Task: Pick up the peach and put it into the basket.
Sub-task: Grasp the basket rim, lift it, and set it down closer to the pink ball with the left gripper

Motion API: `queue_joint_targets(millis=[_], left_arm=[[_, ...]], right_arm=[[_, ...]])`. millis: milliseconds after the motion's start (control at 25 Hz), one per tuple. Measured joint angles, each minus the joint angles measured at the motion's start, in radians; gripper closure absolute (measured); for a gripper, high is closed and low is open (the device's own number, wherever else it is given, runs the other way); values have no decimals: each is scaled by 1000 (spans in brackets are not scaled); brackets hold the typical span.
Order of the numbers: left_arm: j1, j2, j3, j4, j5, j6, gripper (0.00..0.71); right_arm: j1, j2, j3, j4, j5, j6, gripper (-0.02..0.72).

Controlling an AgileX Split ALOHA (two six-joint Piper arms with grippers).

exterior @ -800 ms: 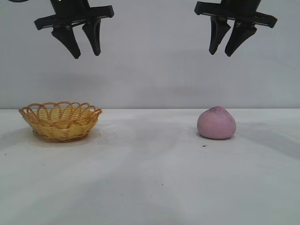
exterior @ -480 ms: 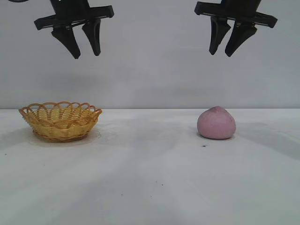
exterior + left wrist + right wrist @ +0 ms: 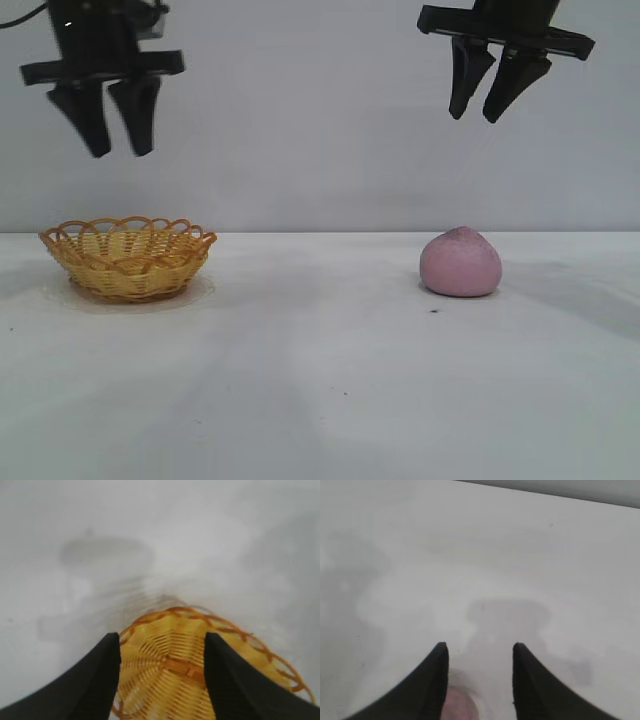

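Since the earlier frames the left pincer (image 3: 112, 150) has shifted toward the exterior view's left edge and dropped lower; it now hangs above the basket's left half rather than above its right. The right pincer (image 3: 482, 115), the peach and the basket lie as before.

The surface (image 3: 320, 390) is a pale, matte plane that fills the lower half of the exterior view, backed by a plain grey wall (image 3: 320, 150).

The basket (image 3: 128, 258) stands on the surface at the exterior view's left: a shallow oval of yellow weave with an orange-brown looped rim. In the left wrist view its inside shows between and below the two dark fingers (image 3: 95, 680), with nothing in it.

The peach (image 3: 460, 262) rests on the surface at the right, well apart from the basket, dusty pink, its small tip uppermost. In the right wrist view only a sliver of it (image 3: 457, 705) shows, beside one finger.

Left pincer: well above the basket, pointing steeply down, fingers moderately parted, holding nothing.

Right pincer: high above the peach, tilted downward, fingers parted by a narrower gap, holding nothing.
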Motion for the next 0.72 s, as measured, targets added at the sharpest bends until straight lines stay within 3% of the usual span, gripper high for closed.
queue_joint_targets(millis=[560, 680, 720], left_arm=[[26, 172, 0, -12, 22, 101, 343], [32, 183, 0, -52, 31, 106, 576], [32, 181, 0, -70, 30, 110, 614]], right_arm=[[0, 0, -2, -2, 20, -6, 442], [0, 0, -2, -2, 20, -14, 442], [0, 0, -2, -2, 20, -16, 442]])
